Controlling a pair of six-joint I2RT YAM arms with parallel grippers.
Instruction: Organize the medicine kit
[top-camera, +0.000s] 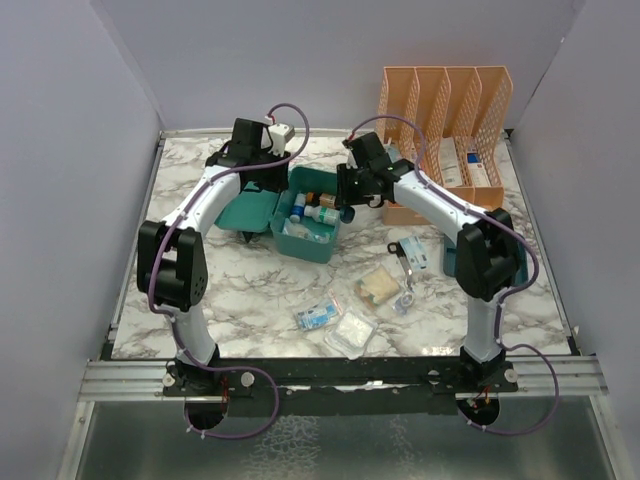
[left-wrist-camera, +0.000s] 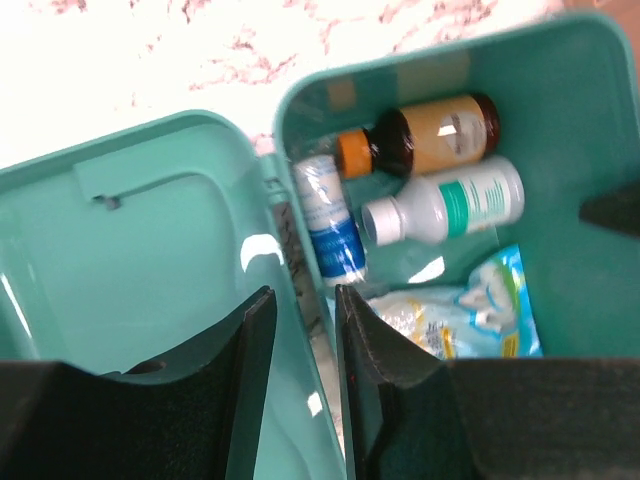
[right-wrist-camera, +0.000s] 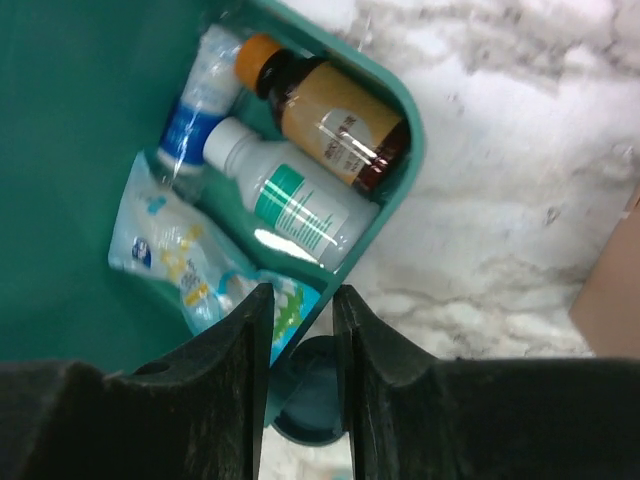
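Nearest, my left gripper (left-wrist-camera: 305, 330) hovers above the hinge side of the open lid (left-wrist-camera: 130, 240) of the medicine kit (left-wrist-camera: 570, 100). My right gripper (right-wrist-camera: 302, 330) hangs over the box wall, jaws slightly parted, empty. Kit sits on the marble table (top-camera: 250, 300), between my arms.

The medicine kit (top-camera: 310, 250) is seen distantly from high above; its interior is shared close-up by both wrist views.
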